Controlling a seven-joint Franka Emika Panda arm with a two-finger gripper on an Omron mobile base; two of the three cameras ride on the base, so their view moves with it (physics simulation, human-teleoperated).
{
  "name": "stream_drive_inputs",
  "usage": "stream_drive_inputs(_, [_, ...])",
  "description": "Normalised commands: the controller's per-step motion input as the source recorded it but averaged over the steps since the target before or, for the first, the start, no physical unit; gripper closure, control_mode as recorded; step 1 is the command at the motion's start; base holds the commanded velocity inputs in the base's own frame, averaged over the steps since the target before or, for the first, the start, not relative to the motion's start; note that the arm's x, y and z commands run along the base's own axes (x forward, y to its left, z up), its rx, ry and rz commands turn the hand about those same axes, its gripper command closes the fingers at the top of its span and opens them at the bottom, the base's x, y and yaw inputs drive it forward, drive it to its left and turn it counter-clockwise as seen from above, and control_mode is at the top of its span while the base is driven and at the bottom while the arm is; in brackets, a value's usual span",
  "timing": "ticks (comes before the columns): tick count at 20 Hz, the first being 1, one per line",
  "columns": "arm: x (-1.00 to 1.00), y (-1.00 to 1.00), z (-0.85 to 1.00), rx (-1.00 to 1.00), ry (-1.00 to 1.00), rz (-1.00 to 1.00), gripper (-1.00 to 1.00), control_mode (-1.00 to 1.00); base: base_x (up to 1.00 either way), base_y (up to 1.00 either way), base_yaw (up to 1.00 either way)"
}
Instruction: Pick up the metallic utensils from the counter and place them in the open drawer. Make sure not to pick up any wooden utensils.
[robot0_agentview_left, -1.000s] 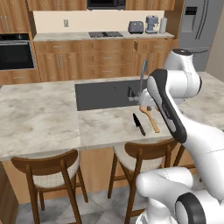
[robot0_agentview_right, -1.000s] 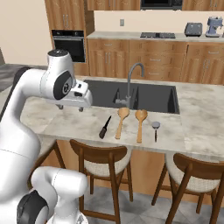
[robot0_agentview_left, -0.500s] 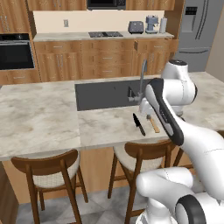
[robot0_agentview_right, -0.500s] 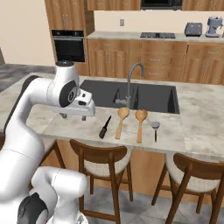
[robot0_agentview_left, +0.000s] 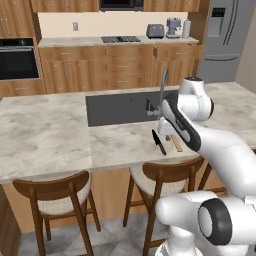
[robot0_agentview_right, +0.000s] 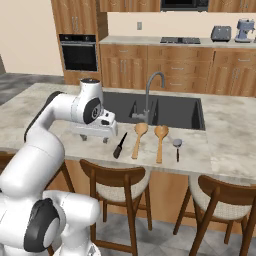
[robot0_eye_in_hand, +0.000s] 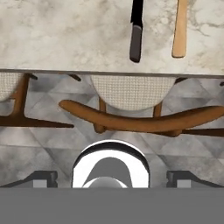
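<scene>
As seen from nearest the base, shows two wooden stools (robot0_agentview_right: 117, 182) tucked under the front edge of the counter (robot0_agentview_right: 45, 107), one woven seat and curved back rail right below the hand in the hand view.

Well above that edge, finds the gripper (robot0_agentview_right: 95, 140) over the stool in front of it, jaws spread wide and holding nothing, fingertips (robot0_agentview_right: 106, 141) pointing down.

Beside it and apart from it, places the dark knife (robot0_agentview_right: 120, 146) flat on the counter, black handle toward the front edge, blade pointing away toward the sink. In the hand view, puts that handle (robot0_eye_in_hand: 136, 41) near the top, with a tan spoon handle (robot0_eye_in_hand: 180, 30) alongside.

Next along the counter, lays out two wooden spoons (robot0_agentview_right: 138, 140) roughly parallel to the knife, bowls toward the sink, none touching another. Past the second spoon, sets a small round-headed utensil (robot0_agentview_right: 177, 147) with a grey head and dark handle, also flat on the top.

Behind these, sinks the dark rectangular sink (robot0_agentview_right: 170, 111) into the counter, with the curved grey tap (robot0_agentview_right: 150, 92) at its near rim.

Farthest back, lines the wall with wood cabinets, a black oven (robot0_agentview_right: 77, 52), a stovetop (robot0_agentview_right: 179, 40) and a toaster (robot0_agentview_right: 221, 33).
</scene>
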Motion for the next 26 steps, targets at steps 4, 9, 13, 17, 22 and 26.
stream_drive_inputs(4, [0.50, -0.16, -0.38, 0.00, 0.06, 0.01, -1.00, -1.00, 0.00, 0.00, 0.00])
stream_drive_inputs(9, [0.23, -0.10, -0.44, 0.00, 0.00, 0.02, -1.00, -1.00, 0.00, 0.00, 0.00])
stream_drive_inputs(13, [0.14, -0.07, -0.59, 0.00, -0.07, 0.02, -1.00, -1.00, 0.00, 0.00, 0.00])
stream_drive_inputs(17, [0.19, 0.00, -0.57, 0.00, -0.12, 0.01, -1.00, -1.00, 0.00, 0.00, 0.00])
stream_drive_inputs(22, [0.15, 0.00, -0.37, 0.00, -0.04, 0.00, -1.00, -1.00, 0.00, 0.00, 0.00])
stream_drive_inputs(26, [0.29, 0.00, -0.32, 0.00, 0.00, 0.00, -1.00, -1.00, 0.00, 0.00, 0.00])
